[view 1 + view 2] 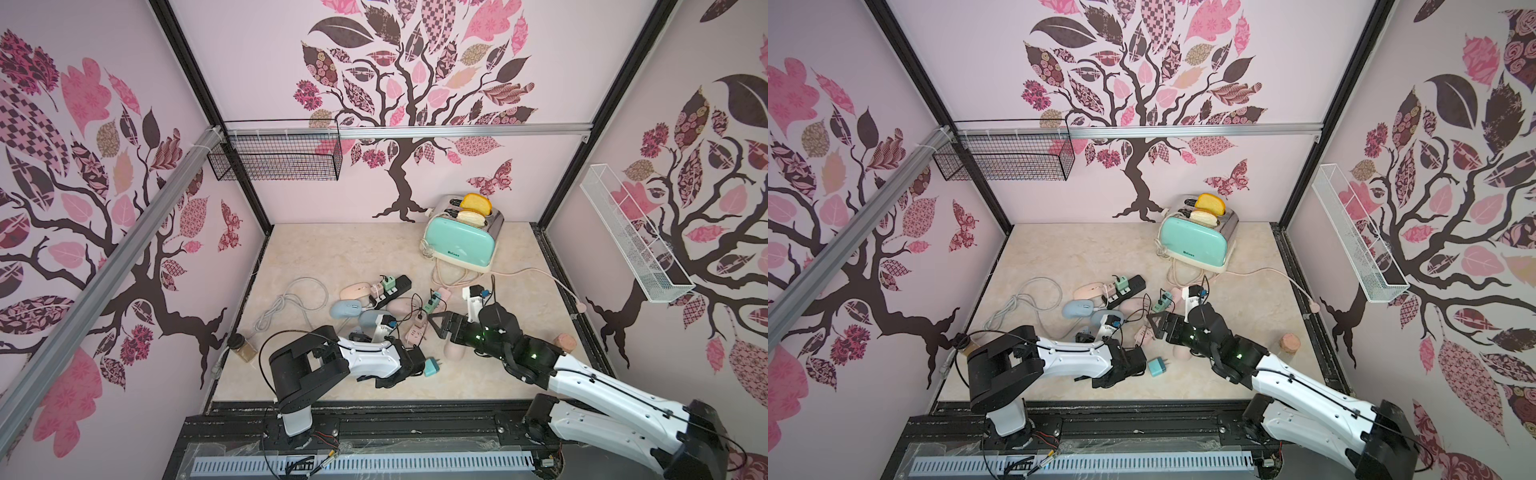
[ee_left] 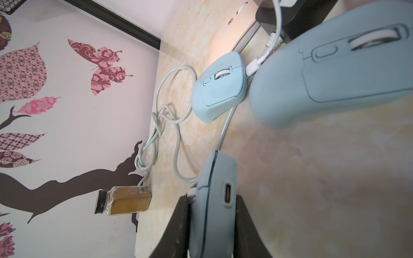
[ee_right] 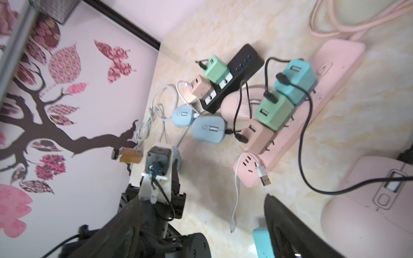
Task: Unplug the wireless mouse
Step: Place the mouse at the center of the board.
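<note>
Looking down into a pink, tree-papered booth, found two robot arms low over a marble-patterned table (image 1: 332, 249) cluttered with mice, chargers and cables.

Gripped a blue wireless mouse (image 2: 215, 176) on its edge in the left gripper (image 2: 212, 201), with a black finger pressed against each side. Showed the charging port (image 2: 228, 194) on the mouse's front edge empty. Found that mouse towards the front of the table, left of centre, near two more mice lying flat: a pale blue mouse (image 2: 219, 89) and a larger blue mouse (image 2: 335, 67).

Spread the right gripper (image 3: 202, 198) wide, with nothing between its fingers, over a loose white cable (image 3: 235, 196). Saw the cable's USB plug (image 3: 264, 179) resting on the near end of a pink power strip (image 3: 324, 73), and its small end (image 3: 232, 227) lying on the table.

Counted three chargers on the pink strip: a teal charger (image 3: 295, 78), a green charger (image 3: 274, 111) and a tan charger (image 3: 257, 134), each with a black cable plugged in. Noted a black power strip (image 3: 243, 64) just behind, and a pink mouse (image 3: 368, 212) near the right gripper with a black cable running to it.

Placed a spice jar (image 2: 125, 201) by the left wall beside a knotted pale cord (image 2: 161, 125). Set a mint toaster (image 1: 461, 241) at the back of the table.
</note>
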`<state>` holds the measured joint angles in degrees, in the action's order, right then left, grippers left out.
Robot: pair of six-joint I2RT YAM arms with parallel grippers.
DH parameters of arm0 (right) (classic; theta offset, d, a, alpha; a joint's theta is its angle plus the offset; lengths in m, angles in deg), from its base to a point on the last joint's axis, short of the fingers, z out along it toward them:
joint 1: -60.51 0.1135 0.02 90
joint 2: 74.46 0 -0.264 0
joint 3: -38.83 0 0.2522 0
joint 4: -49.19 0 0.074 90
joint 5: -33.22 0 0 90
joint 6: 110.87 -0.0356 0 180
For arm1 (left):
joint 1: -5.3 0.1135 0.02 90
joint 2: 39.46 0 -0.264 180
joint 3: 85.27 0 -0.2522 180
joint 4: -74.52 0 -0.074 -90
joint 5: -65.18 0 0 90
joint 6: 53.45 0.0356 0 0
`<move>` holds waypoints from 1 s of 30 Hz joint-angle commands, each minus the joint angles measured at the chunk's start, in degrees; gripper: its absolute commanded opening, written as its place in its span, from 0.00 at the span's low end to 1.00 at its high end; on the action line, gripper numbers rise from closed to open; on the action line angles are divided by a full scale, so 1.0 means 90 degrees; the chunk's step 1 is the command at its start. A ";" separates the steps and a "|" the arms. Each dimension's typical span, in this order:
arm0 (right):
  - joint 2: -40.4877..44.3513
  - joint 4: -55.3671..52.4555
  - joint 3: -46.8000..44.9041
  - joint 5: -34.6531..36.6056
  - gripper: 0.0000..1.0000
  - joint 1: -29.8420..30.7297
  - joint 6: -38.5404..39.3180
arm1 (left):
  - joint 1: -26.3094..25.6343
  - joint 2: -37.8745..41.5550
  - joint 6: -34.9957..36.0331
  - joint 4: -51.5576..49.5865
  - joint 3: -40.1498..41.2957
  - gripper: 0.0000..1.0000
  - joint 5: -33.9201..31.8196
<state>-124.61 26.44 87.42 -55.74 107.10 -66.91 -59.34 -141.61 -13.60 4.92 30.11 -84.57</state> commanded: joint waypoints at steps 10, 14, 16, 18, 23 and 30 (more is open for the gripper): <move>-0.0153 -0.1079 0.0457 0.0103 0.91 -0.0136 0.0135 | -0.0011 0.0889 0.0065 0.1575 0.0488 0.70 0.2024; -0.0263 -0.1810 0.0807 0.0210 0.92 -0.0133 0.0448 | -0.0027 0.2150 0.0064 0.1540 0.0628 0.77 0.2130; -0.0383 -0.2024 0.0893 0.0158 0.92 -0.0133 0.0659 | -0.0025 0.2908 0.0035 0.1478 0.0709 0.79 0.2122; -0.0727 -0.2195 0.1023 0.0037 0.87 -0.0137 0.0934 | 0.0096 0.3840 0.0178 0.1743 0.0959 0.82 0.2228; -0.1932 -0.2070 0.1407 -0.0208 0.75 -0.0111 0.1306 | 0.1185 0.5452 0.0818 0.3566 0.2115 0.84 0.3783; -0.3450 -0.2515 0.2580 0.0758 0.83 0.0476 0.0633 | 0.1483 0.5331 0.1117 0.4617 0.2411 0.84 0.3905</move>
<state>-152.18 6.31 105.71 -53.99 109.64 -58.30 -47.62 -92.72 -5.60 38.65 50.94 -52.38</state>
